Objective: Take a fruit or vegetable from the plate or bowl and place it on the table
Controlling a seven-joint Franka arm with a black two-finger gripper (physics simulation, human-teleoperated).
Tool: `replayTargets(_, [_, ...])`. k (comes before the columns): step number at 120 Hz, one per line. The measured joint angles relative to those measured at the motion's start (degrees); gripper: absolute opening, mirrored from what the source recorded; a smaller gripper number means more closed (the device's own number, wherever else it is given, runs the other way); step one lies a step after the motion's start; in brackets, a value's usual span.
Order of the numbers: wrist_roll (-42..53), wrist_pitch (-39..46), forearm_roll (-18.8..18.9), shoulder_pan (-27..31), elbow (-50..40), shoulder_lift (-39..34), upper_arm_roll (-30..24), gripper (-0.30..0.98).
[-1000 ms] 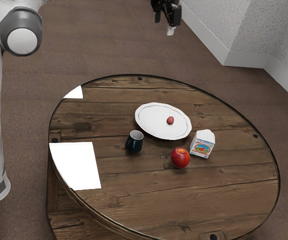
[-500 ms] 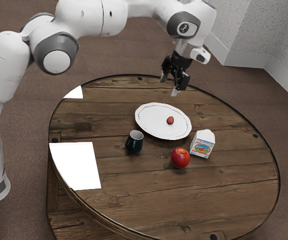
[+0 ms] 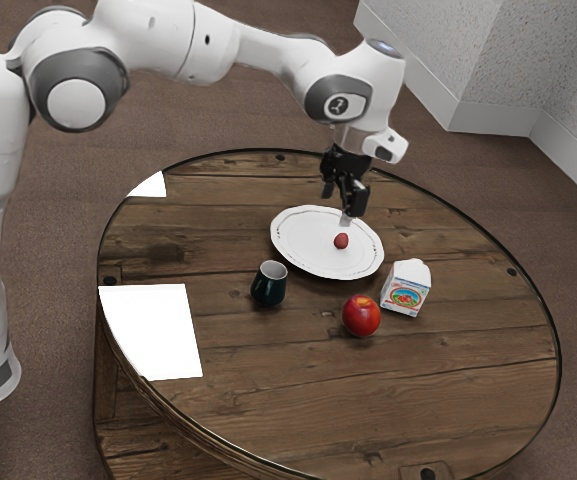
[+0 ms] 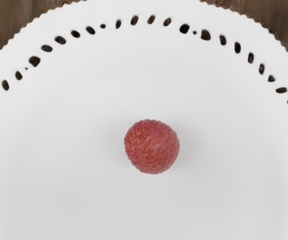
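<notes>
We're bringing the gripper down closer over the fruit on the plate; its fingers are standing well apart, gripping nothing; we're nearing the grasp.

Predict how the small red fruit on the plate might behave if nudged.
The fruit looks nearly round, so it would probably roll. Its bumpy skin may give some grip. The plate looks smooth, so sliding seems possible too.

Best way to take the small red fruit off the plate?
I'd come straight down from above and close the gripper on opposite sides of the small red fruit, at its widest part. It looks round, so any finger direction should do, and the plate around it is bare.
</notes>
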Motion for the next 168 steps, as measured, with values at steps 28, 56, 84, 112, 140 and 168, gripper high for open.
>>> replayTargets(28, [0.38,4.64,0.02,-0.21,-2.31,0.27,-1.53,0.69])
replayTargets(56, [0.61,6.90,-0.04,-0.78,-2.31,1.68,-1.61,0.69])
replayTargets(84, [0.83,7.75,0.00,-0.12,-1.77,3.03,-1.32,0.69])
replayTargets(112, [1.02,8.07,-0.04,-0.01,-1.31,4.88,-1.32,0.69])
replayTargets(140, [1.13,8.18,-0.49,0.45,-1.26,6.06,-1.27,0.69])
replayTargets(168, [1.08,8.26,-1.11,0.43,-1.25,6.78,-1.25,0.45])
